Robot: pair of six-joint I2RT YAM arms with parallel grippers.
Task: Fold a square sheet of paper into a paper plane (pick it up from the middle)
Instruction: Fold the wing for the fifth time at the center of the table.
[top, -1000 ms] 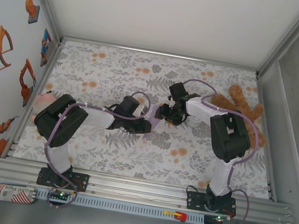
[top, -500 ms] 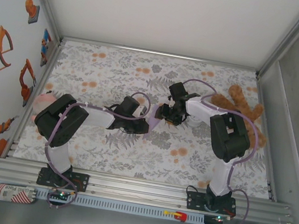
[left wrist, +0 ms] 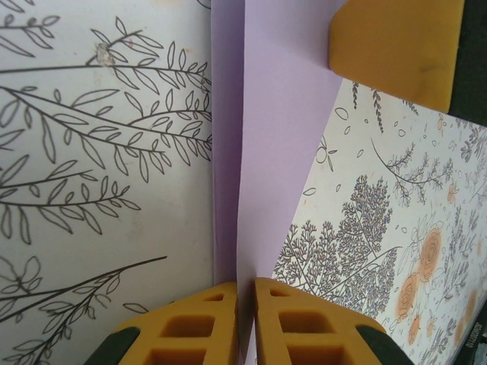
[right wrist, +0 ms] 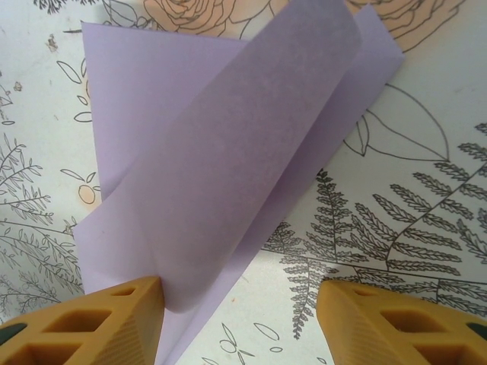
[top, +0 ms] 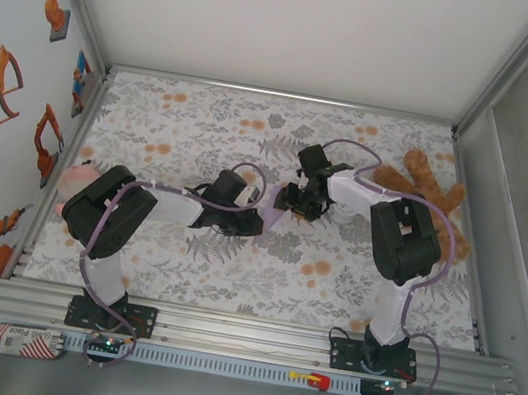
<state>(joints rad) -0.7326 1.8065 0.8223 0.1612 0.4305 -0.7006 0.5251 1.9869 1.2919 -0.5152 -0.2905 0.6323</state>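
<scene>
Square sheet of paper (left wrist: 266, 152) pinched by left hand (left wrist: 245, 298), curled inside wide right hand (right wrist: 240, 308)

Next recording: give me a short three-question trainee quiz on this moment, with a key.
1. True or false: the left gripper is shut on the lavender sheet.
2. The right gripper is: A) open, B) shut on the lavender sheet, C) shut on nothing.
3. Which brown toy lies on the flowered tablecloth by the right arm?
Key: 1 true; 2 A; 3 the teddy bear.
</scene>
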